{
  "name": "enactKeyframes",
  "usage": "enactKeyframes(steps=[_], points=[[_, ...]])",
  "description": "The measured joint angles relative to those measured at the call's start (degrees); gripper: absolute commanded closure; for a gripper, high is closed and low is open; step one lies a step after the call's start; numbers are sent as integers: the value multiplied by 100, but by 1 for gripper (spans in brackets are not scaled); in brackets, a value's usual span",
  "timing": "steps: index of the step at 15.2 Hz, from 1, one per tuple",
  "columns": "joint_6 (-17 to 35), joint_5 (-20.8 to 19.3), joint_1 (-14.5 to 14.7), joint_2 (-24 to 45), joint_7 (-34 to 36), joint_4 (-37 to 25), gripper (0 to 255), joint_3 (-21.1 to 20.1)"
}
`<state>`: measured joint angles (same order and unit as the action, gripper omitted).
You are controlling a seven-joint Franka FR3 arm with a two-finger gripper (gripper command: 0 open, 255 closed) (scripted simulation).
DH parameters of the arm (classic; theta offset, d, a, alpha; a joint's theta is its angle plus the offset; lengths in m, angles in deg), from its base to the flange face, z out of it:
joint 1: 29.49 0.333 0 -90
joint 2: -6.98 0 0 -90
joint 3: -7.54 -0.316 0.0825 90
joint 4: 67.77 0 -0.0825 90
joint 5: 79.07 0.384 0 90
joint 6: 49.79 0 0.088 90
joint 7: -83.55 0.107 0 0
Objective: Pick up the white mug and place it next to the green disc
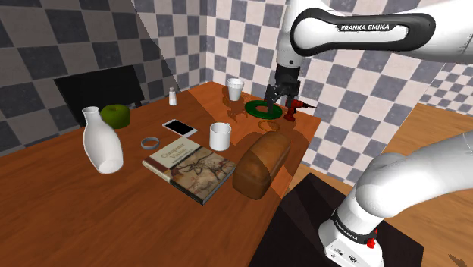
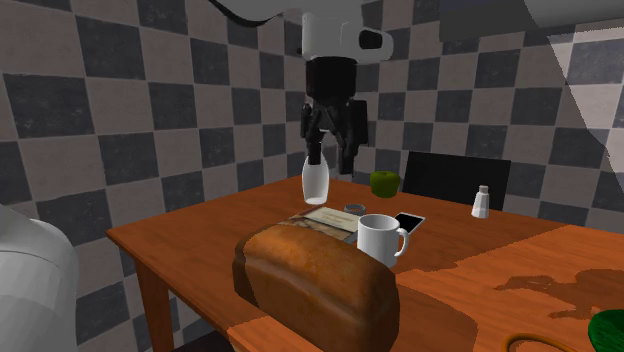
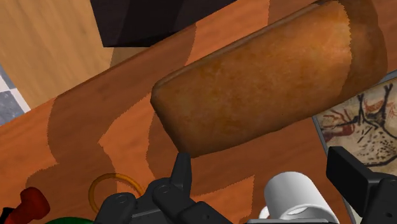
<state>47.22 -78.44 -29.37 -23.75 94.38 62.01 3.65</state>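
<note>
A white mug (image 1: 220, 136) with a handle stands upright mid-table, between the phone and the bread loaf; it also appears in front of the book (image 2: 378, 239). The green disc (image 1: 262, 109) lies flat near the table's far end, with its edge at the second exterior view's lower right (image 2: 608, 328). My black gripper (image 1: 279, 97) hangs high above the table (image 2: 332, 160), open and holding nothing. In the wrist view the mug (image 3: 292, 197) shows far below, between my spread fingertips (image 3: 181, 175), and the gripper (image 3: 264, 167) does not touch it.
A large bread loaf (image 1: 261, 163) lies beside the mug, with a book (image 1: 189, 167) and a phone (image 1: 180, 127) nearby. A second white cup (image 1: 235, 89), a red tool (image 1: 292, 112), a salt shaker (image 1: 173, 96), a white vase (image 1: 102, 140) and a green apple (image 1: 116, 115) also stand on the table.
</note>
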Motion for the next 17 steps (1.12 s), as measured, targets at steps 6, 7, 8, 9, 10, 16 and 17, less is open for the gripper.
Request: enactKeyframes(steps=[6, 7, 8, 9, 10, 16, 17], points=[[777, 85, 52, 1054, 486, -293, 0, -289], [882, 90, 66, 1238, 579, -377, 0, -341], [1001, 81, 72, 1471, 663, -492, 0, -386], [1148, 76, 82, 1655, 744, -528, 0, -426], [1228, 60, 84, 1867, 816, -661, 0, -457], [1685, -102, 146, 3147, 1269, -1492, 0, -606], [1766, -133, 169, 3346, 1354, -1605, 0, -627]])
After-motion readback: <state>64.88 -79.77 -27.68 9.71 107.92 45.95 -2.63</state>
